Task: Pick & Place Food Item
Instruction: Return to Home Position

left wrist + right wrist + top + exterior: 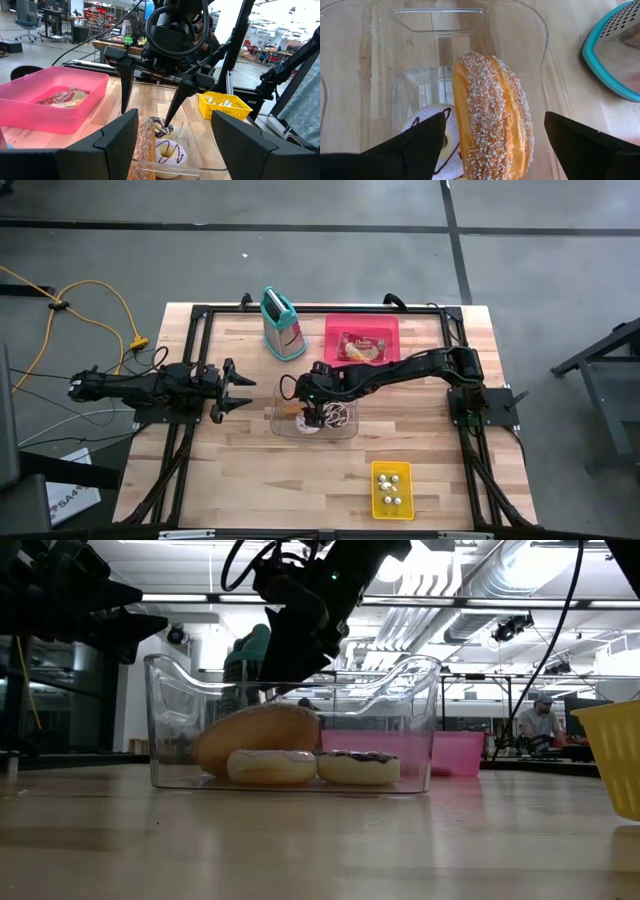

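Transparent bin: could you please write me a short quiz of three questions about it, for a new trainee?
1. True or false: the brown donut stands on its edge inside the transparent bin.
2. The right tool above the bin is: A shut on a donut, B open.
3. How many donuts does the low view show in the bin?
Key: 1 false; 2 B; 3 two.

Your right gripper [318, 412] hovers over the bin [425, 730], fingers spread. Grater [282, 328] and pink tray [332, 340] stand just behind. The left gripper [238, 388] waits beside, and bare table [250, 480] lies in front.
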### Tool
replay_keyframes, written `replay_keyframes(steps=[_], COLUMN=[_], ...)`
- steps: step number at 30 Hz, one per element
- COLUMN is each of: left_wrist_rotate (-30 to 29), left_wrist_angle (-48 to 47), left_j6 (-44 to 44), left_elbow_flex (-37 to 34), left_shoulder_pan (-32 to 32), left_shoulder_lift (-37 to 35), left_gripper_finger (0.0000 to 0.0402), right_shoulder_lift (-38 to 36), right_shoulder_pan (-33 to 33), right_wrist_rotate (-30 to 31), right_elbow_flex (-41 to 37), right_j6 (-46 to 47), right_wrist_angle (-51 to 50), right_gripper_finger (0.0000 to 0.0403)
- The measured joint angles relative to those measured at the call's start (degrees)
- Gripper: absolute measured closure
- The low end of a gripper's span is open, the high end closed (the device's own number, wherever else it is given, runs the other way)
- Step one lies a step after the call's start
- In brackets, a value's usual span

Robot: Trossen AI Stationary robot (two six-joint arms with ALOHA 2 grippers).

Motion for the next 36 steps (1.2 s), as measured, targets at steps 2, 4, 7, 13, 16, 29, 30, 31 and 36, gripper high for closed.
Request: replay_keyframes(steps=[2,4,7,13,16,29,30,31,36], left_wrist_rotate=[0.0,0.0,0.0,0.0,0.0,0.02,0.02,0.02,0.06], left_wrist_angle=[0.0,0.0,0.0,0.0,0.0,0.0,0.0,0.0,0.13], left_j6=[-0.01,0.0,0.0,0.0,0.0,0.0,0.0,-0.01,-0.02], left_elbow_flex=[0.02,0.0,0.01,0.01,0.02,0.0,0.01,0.0,0.02], left_shoulder_pan=[0.0,0.0,0.0,0.0,0.0,0.02,0.01,0.01,0.02], left_shoulder_lift=[-0.01,-0.01,-0.02,0.0,-0.02,-0.02,-0.02,-0.01,0.0], left_gripper_finger=[0.0156,0.0156,0.0156,0.0156,0.0156,0.0156,0.0156,0.0156,0.0156], right_shoulder_lift=[0.0,0.0,0.0,0.0,0.0,-2.76,-3.05,-3.67,-6.25], right_shoulder_pan=[0.0,0.0,0.0,0.0,-0.02,-2.97,-3.0,-2.91,-1.8], right_wrist_rotate=[-0.02,0.0,-0.01,0.0,0.0,-4.22,-3.78,-3.22,-0.73], right_elbow_flex=[0.0,0.0,0.0,0.0,0.0,-0.17,-0.09,0.09,0.01], right_j6=[0.0,0.0,0.0,-0.04,-0.05,-4.32,-4.68,-5.14,-6.02], right_wrist_angle=[0.0,-0.01,-0.01,0.0,0.14,3.37,4.25,4.38,0.55], right_gripper_finger=[0.0075,0.0075,0.0075,0.0077,0.0077,0.0077,0.0077,0.0077,0.0078])
